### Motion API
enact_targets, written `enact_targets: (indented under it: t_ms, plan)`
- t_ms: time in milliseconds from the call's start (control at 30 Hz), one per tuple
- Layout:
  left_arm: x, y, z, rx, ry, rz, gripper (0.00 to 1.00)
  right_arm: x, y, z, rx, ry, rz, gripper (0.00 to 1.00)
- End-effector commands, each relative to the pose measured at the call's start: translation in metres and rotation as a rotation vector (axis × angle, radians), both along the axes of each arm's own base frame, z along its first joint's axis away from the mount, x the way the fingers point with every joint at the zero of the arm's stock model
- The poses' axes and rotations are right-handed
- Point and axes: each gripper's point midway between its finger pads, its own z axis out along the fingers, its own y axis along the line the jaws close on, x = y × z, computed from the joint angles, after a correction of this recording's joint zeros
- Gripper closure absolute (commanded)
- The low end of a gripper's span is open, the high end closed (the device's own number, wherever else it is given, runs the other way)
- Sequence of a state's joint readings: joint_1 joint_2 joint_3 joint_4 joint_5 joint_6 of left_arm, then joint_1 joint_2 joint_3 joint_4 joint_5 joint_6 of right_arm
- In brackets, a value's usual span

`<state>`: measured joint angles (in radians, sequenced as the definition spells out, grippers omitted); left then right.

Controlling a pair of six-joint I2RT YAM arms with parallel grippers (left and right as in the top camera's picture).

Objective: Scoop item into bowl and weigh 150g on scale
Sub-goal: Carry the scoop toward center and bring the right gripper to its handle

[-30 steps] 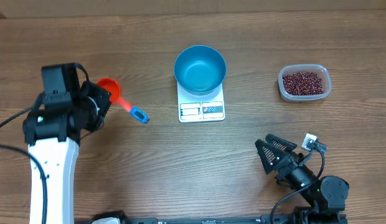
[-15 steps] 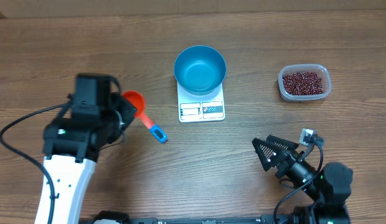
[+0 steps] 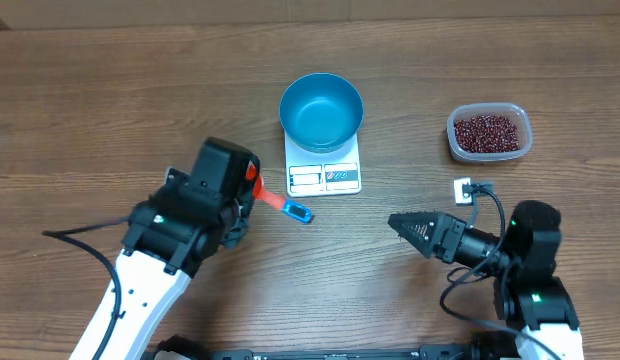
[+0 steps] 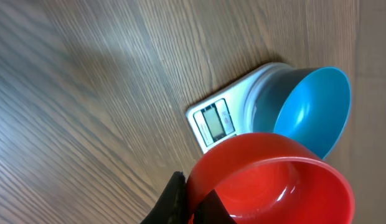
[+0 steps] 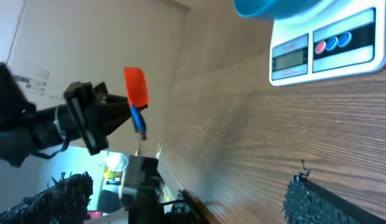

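My left gripper (image 3: pixel 252 190) is shut on a red scoop (image 3: pixel 254 178) with a blue handle tip (image 3: pixel 298 212), held just left of the scale. In the left wrist view the scoop's empty red cup (image 4: pixel 274 180) fills the lower frame beside a black finger (image 4: pixel 174 199). The blue bowl (image 3: pixel 321 110) stands empty on the white scale (image 3: pixel 324 176). The beans (image 3: pixel 486 131) lie in a clear tub (image 3: pixel 523 146) at the right. My right gripper (image 3: pixel 415 228) hovers open, turned on its side, below and right of the scale, holding nothing.
The right wrist view looks along the table toward the scale (image 5: pixel 324 46) and the left arm carrying the scoop (image 5: pixel 135 87). A small wrist camera sticks out from the right arm. Bare wood table (image 3: pixel 110 90) lies around everything.
The left arm has carried the scoop to the right, from the far left to just beside the scale. The right gripper has shifted up and left and rolled onto its side.
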<state>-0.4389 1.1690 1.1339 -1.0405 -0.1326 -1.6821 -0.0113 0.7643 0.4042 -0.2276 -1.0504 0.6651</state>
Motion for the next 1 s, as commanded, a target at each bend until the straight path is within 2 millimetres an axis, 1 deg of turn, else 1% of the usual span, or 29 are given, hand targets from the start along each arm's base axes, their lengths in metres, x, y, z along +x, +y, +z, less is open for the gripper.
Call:
enact_targets:
  t_ms: [0,67,167,267,300,367,400,467,533,600,767,867,967]
  plan:
    - [0.003,-0.002,-0.003,-0.031,-0.004,0.093,0.96,0.005,0.004,0.005,0.011,-0.012,0.033,0.03]
    - [0.005,-0.006,-0.006,-0.033,0.002,0.085,0.96,0.007,0.006,0.002,0.011,-0.003,0.044,0.06]
    - [0.006,-0.012,-0.012,-0.045,0.029,0.072,0.95,0.008,0.016,0.000,0.024,0.015,0.078,0.11]
    - [0.007,-0.018,-0.019,-0.061,0.057,0.059,0.96,0.006,0.033,0.006,0.043,-0.008,0.137,0.12]
    - [0.008,-0.022,-0.023,-0.070,0.075,0.051,0.96,0.004,0.044,0.012,0.056,-0.037,0.178,0.13]
    - [0.009,-0.025,-0.027,-0.076,0.090,0.045,0.96,0.004,0.055,0.016,0.062,-0.065,0.200,0.17]
    - [0.009,-0.027,-0.030,-0.081,0.102,0.040,0.96,0.006,0.060,0.016,0.060,-0.064,0.191,0.19]
    - [0.010,-0.030,-0.032,-0.085,0.110,0.036,0.96,0.010,0.067,0.013,0.054,-0.041,0.160,0.19]
    - [0.010,-0.031,-0.033,-0.087,0.113,0.035,0.96,0.013,0.074,0.011,0.054,-0.012,0.128,0.20]
    - [0.011,-0.033,-0.033,-0.095,0.112,0.030,0.96,0.014,0.082,0.011,0.056,0.001,0.107,0.22]
    - [0.013,-0.041,-0.030,-0.107,0.092,-0.009,0.96,0.015,0.099,0.013,0.048,-0.034,0.082,0.27]
    - [0.011,-0.048,-0.029,-0.109,0.085,-0.034,0.96,0.016,0.106,0.016,0.054,-0.049,0.064,0.30]
    - [0.009,-0.053,-0.029,-0.108,0.084,-0.053,0.96,0.019,0.108,0.020,0.075,-0.034,0.031,0.35]
